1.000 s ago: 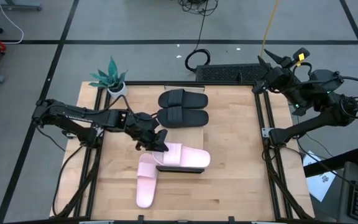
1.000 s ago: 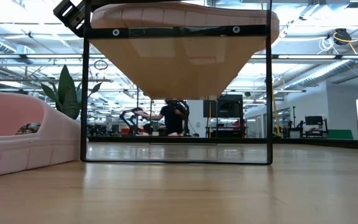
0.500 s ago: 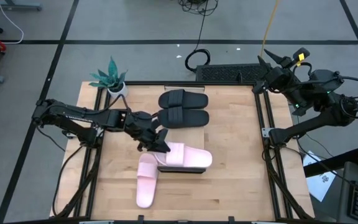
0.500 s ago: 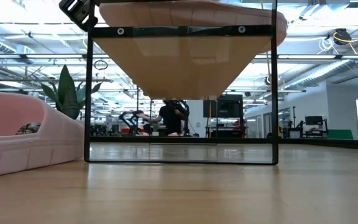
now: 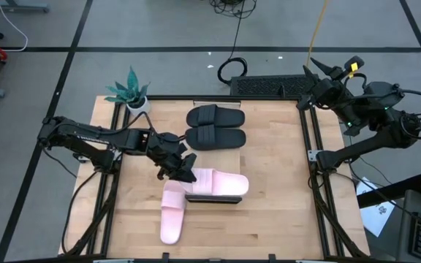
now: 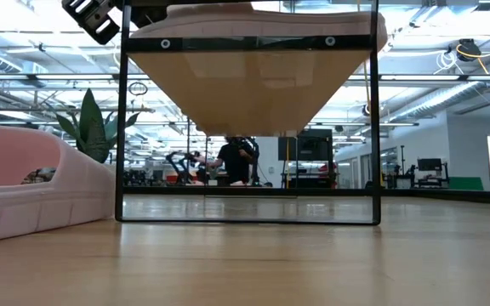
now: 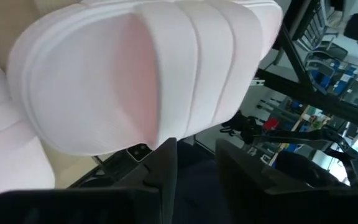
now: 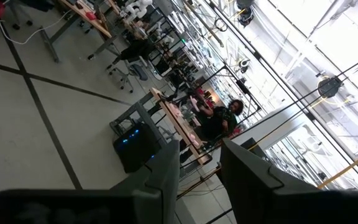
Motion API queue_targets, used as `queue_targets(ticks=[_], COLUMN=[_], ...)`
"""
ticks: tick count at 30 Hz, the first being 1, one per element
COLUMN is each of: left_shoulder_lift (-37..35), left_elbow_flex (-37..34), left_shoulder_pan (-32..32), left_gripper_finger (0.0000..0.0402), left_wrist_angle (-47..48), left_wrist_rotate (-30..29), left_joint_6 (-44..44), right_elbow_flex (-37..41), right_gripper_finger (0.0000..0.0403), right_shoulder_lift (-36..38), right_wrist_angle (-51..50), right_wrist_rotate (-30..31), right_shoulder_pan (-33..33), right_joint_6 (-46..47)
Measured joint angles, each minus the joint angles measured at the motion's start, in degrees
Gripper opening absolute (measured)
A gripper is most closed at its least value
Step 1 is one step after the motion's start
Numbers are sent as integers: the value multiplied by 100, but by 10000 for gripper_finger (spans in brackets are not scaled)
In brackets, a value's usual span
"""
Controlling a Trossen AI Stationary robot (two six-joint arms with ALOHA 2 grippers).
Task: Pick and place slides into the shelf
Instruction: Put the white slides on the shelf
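High view looks straight down on the table (image 5: 269, 183); low view sits at tabletop level under the shelf (image 6: 245, 41). Both share the pink slide (image 5: 218, 184); left wrist view crowds it.

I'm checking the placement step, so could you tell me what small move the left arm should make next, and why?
Probably a short retreat of the left gripper away from the pink slide. That slide seems to lie on top of the shelf, and the left wrist view shows the fingers apart with nothing between them. The second pink slide lies on the table, likely the next pick.
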State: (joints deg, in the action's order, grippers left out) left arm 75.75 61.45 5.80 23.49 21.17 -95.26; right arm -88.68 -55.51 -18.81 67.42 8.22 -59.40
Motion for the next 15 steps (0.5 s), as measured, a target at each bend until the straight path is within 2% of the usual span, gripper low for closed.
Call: queue_targets(ticks=[7,15], left_shoulder_lift=[-256,-734], left_elbow_flex=[2,4], left_shoulder_pan=[-57,-330], left_gripper_finger=[108,108], left_wrist_angle=[217,1427], left_wrist_rotate=[-55,-728], left_joint_6=[196,596], right_elbow_flex=[0,0], right_gripper_finger=[109,109], right_shoulder_lift=[0,0], right_wrist_angle=[-2,-35], right_wrist_rotate=[0,0], right_shoulder_pan=[1,1], right_joint_6=[0,7])
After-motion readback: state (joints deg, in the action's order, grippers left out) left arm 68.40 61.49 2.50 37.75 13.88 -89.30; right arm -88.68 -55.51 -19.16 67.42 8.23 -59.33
